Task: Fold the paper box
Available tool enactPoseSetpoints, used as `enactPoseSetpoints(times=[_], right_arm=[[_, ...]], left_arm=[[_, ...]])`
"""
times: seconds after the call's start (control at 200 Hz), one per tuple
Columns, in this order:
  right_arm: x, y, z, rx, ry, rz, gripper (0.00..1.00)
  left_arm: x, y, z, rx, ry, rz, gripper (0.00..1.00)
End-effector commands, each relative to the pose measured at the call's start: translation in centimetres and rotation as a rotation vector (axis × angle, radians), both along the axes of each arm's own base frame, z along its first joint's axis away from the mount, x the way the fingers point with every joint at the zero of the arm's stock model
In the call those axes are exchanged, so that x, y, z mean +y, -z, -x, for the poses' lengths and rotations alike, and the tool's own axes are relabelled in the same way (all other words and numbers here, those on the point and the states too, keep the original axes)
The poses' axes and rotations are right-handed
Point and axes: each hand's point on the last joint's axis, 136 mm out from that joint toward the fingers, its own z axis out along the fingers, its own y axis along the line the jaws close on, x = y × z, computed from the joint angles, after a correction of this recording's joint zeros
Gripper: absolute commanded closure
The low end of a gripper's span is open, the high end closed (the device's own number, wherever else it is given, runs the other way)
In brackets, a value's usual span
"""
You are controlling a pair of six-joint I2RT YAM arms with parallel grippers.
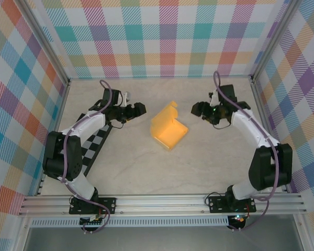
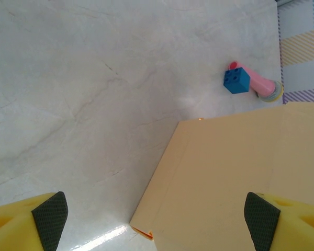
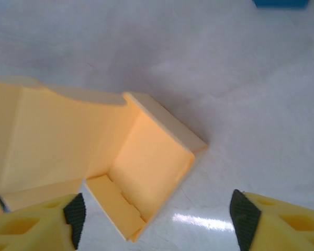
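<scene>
Since the paper box (image 1: 168, 128) is only half formed, with one tall panel up and a side wall and short flap raised at one corner, I'd call the step in hand closing the remaining walls. It sits mid-table (image 1: 146, 172) between both grippers and touches neither.

Left gripper (image 1: 137, 109): just beside its left edge, jaws wide, nothing held. Its wrist view looks onto the plain outer panel.

Right gripper (image 1: 197, 109): just beside the right side, jaws apart, empty. Its wrist view looks into the open inner corner.

My read:
- Brace the outer panel with the left fingers first. Thin card will likely skate on this smooth top.
- Push with the right close to the crease, not at the free edge, or the wall buckles.
- Seat the corner flap inside before pressing.

Pink stick (image 2: 251, 82) and checkered board (image 1: 97, 146) are well apart, no conflict.
</scene>
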Motion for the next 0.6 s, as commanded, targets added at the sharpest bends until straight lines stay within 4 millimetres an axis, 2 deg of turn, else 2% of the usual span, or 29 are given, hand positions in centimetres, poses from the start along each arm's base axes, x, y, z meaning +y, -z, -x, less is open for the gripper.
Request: enactPoseSetpoints(times=[0.0, 0.065, 0.165, 0.245, 0.3, 0.36, 0.45, 0.52, 0.595], right_arm=[[2.2, -1.5, 0.6, 0.031, -0.165, -0.131, 0.31], [1.7, -2.5, -0.8, 0.014, -0.146, -0.140, 0.32], [-0.6, -3.5, -3.7, 0.020, -0.078, -0.198, 0.31], [-1.7, -3.0, -5.9, 0.100, -0.026, -0.227, 0.27], [-1.6, -2.6, -7.1, 0.145, -0.010, -0.248, 0.21], [-0.5, -2.7, -8.0, 0.161, -0.022, -0.336, 0.20], [1.2, -3.1, -8.3, 0.149, -0.082, -0.408, 0.18], [2.4, -3.3, -8.0, 0.083, -0.167, -0.363, 0.20], [3.7, -3.1, -7.5, -0.050, -0.292, -0.239, 0.21]], left_arm=[[-0.3, -0.2, 0.8, 0.003, 0.033, -0.035, 0.11], [0.9, 0.6, 2.5, 0.023, 0.021, -0.089, 0.11], [3.7, 2.6, 5.7, 0.104, -0.055, -0.195, 0.12], [7.0, 5.1, 8.4, 0.280, -0.213, -0.309, 0.16], [7.0, 5.7, 10.0, 0.346, -0.268, -0.263, 0.16], [5.7, 4.6, 10.6, 0.310, -0.281, -0.147, 0.16], [4.1, 1.1, 10.1, 0.159, -0.259, -0.054, 0.16], [2.6, -1.6, 10.0, 0.012, -0.165, -0.073, 0.15], [0.8, -3.3, 10.5, -0.108, -0.036, -0.107, 0.13]])
